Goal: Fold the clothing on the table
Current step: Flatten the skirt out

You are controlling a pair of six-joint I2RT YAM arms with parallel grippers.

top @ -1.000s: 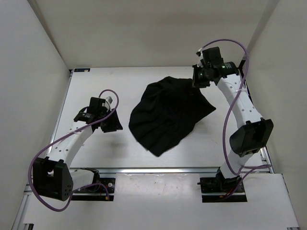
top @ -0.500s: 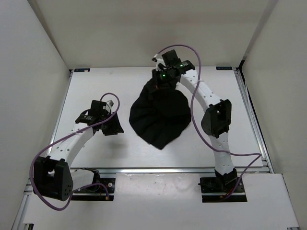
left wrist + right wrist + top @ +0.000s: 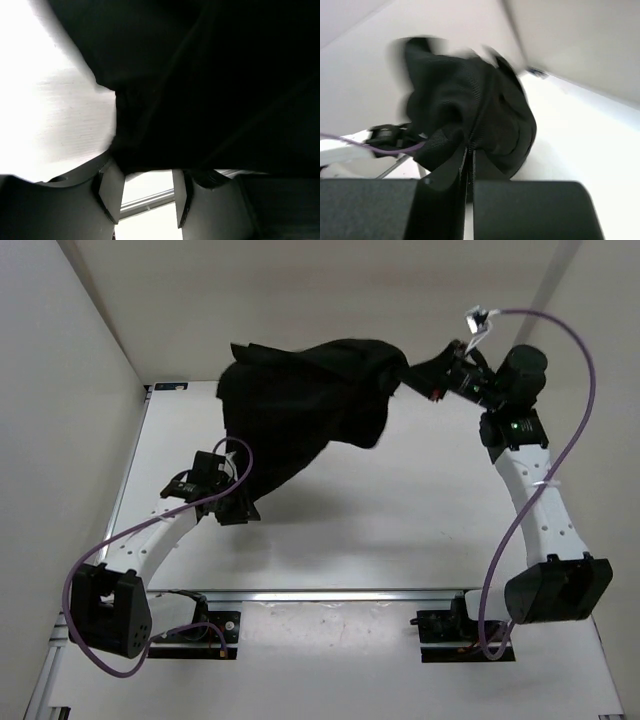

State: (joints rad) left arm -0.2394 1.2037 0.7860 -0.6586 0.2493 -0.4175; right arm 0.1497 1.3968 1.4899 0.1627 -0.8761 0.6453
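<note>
The right gripper (image 3: 412,380) pinches the clothing (image 3: 300,410), which hangs out from its fingertips above the table (image 3: 420,520); I'd let it settle so the left gripper (image 3: 238,505), partly open just under the hem, catches 1 clean corner.

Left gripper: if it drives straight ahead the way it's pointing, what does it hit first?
The clothing: black fabric hangs just ahead of the open left gripper, filling most of its wrist view. How close is unclear; it may be nearly touching.

Robotics lab cell: plain white walls (image 3: 60,440), white table (image 3: 420,530) with silver rails (image 3: 330,594), left arm (image 3: 150,535) and right arm (image 3: 540,510).
</note>
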